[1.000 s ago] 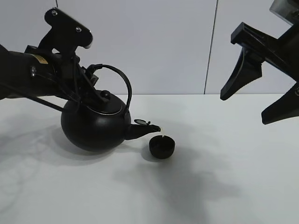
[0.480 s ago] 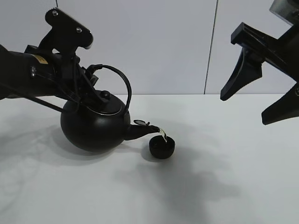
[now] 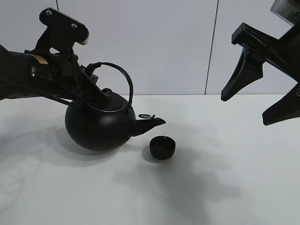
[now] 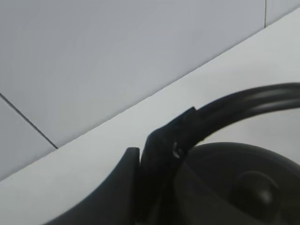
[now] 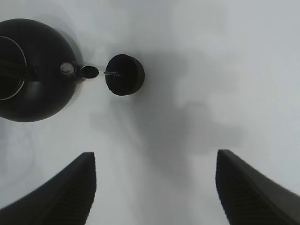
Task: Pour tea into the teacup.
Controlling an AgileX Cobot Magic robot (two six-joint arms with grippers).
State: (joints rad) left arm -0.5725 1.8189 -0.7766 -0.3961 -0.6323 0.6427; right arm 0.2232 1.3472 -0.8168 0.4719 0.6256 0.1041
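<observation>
On the white table stands the small black teacup [image 3: 162, 147], just below and right of the spout [image 3: 153, 122] of a big black kettle [image 3: 100, 125]. The kettle hangs nearly level above the table. My left gripper [image 3: 87, 79] is shut on the kettle's arched handle [image 4: 243, 103], with one finger [image 4: 157, 159] pressed against it. My right gripper [image 3: 246, 108] hangs open and empty high at the right. From above, the right wrist view shows the teacup [image 5: 124, 75] by the kettle [image 5: 33, 70], a thin streak between spout and cup, and the right gripper [image 5: 155, 157] spread wide.
A pale wall with a vertical seam [image 3: 212, 47] runs behind the table [image 3: 211, 197]. The arms cast soft shadows on the tabletop around and in front of the cup.
The kettle has tipped back toward level and shifted slightly right, lifting its spout. The stream into the teacup seen half a second ago has stopped. The right arm has not moved.
</observation>
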